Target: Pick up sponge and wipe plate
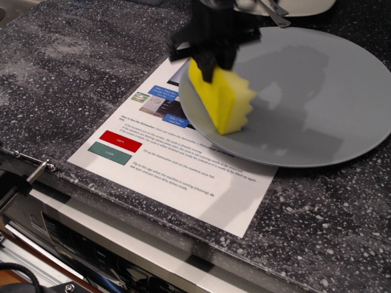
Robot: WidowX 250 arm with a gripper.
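My black gripper [211, 61] is shut on the top of the bright yellow sponge [223, 97]. The sponge hangs tilted, its zigzag edge facing right, over the left part of the large grey plate [305, 91]. I cannot tell whether the sponge's lower end touches the plate surface. The plate lies flat on the dark speckled counter, partly over a printed sheet.
A white printed sheet [177, 165] with red and green labels lies under the plate's left edge. A white dish [305, 7] with a metal utensil [272, 13] stands at the back. The counter's front edge [153, 229] runs above an appliance panel.
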